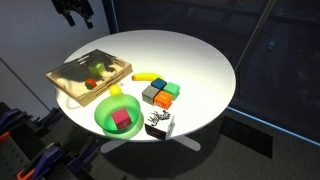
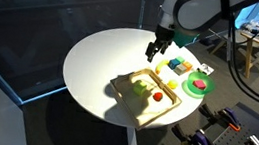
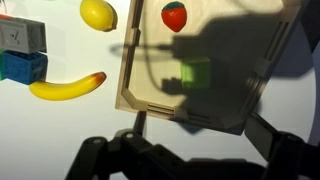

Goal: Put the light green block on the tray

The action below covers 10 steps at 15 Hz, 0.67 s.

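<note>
The light green block (image 3: 190, 72) lies inside the light-wood tray (image 3: 128, 70), in shadow, near a red strawberry (image 3: 174, 15). The block also shows on the tray in both exterior views (image 1: 90, 84) (image 2: 143, 85). The tray (image 1: 60, 85) (image 2: 120, 81) sits at the edge of the round white table. My gripper (image 3: 200, 128) is open and empty, with its fingers spread over the tray's rim. It hangs well above the tray (image 1: 78, 12) (image 2: 153, 53) and touches nothing.
A lemon (image 3: 98, 13) and a banana (image 3: 67, 87) lie beside the tray. A cluster of coloured cubes (image 1: 160, 93) stands past the banana. A round green bowl (image 1: 118, 113) holds a red block. A patterned black-and-white box (image 1: 160, 125) sits at the table's edge.
</note>
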Tool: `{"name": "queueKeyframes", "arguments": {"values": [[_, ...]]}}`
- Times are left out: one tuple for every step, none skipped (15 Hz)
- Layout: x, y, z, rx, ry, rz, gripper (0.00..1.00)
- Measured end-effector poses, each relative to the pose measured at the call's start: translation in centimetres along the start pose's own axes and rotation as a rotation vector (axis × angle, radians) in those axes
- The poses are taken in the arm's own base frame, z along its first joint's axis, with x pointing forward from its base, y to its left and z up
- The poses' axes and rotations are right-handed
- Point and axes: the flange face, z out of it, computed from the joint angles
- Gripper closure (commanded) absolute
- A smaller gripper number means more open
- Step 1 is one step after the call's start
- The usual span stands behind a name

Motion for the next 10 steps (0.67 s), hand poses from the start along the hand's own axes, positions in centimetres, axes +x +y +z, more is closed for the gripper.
{"name": "queueKeyframes", "arguments": {"values": [[-0.4, 0.1, -0.6, 0.014, 0.000, 0.013, 0.00], [-0.8, 0.1, -1.0, 0.030, -0.004, 0.020, 0.00], [-1.2, 0.1, -1.4, 0.047, -0.011, 0.027, 0.00], [-1.7, 0.1, -1.7, 0.061, -0.023, 0.030, 0.00], [-2.1, 0.1, -1.9, 0.074, -0.036, 0.030, 0.00], [-2.5, 0.1, -2.1, 0.083, -0.051, 0.030, 0.00], [-2.9, 0.1, -2.3, 0.090, -0.065, 0.028, 0.00], [-3.2, 0.1, -2.5, 0.095, -0.081, 0.026, 0.00], [-3.5, 0.0, -2.7, 0.096, -0.096, 0.024, 0.00], [-3.8, 0.0, -2.8, 0.096, -0.111, 0.022, 0.00]]}}
